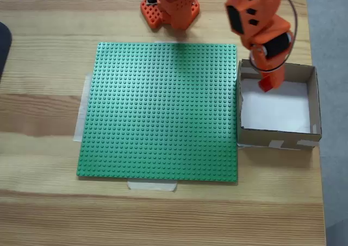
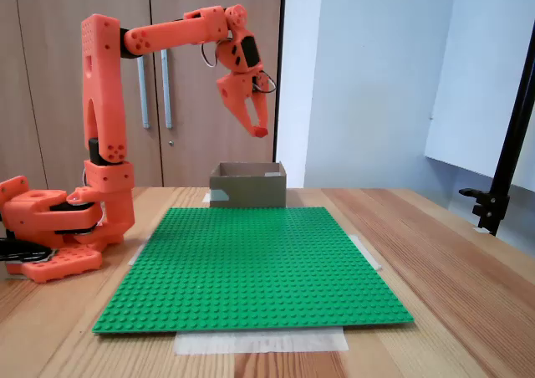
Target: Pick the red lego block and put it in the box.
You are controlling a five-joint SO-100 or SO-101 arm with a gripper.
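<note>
My orange gripper (image 1: 267, 78) hangs above the box (image 1: 276, 137), over its far left part in this fixed view. Between the fingertips shows a small red lego block (image 1: 266, 85), darker than the arm, and the jaws are shut on it. From the other fixed view, the gripper (image 2: 257, 127) points down, well above the brown cardboard box (image 2: 247, 186), with the red block (image 2: 262, 132) at its tip. The box has low walls, a white bottom and pale tape patches on its near rim; nothing shows inside it.
A large green studded plate (image 1: 163, 110) is taped to the wooden table, left of the box. The arm's orange base (image 1: 168, 9) stands at the table's far edge. The table's right edge (image 1: 321, 164) runs close beside the box.
</note>
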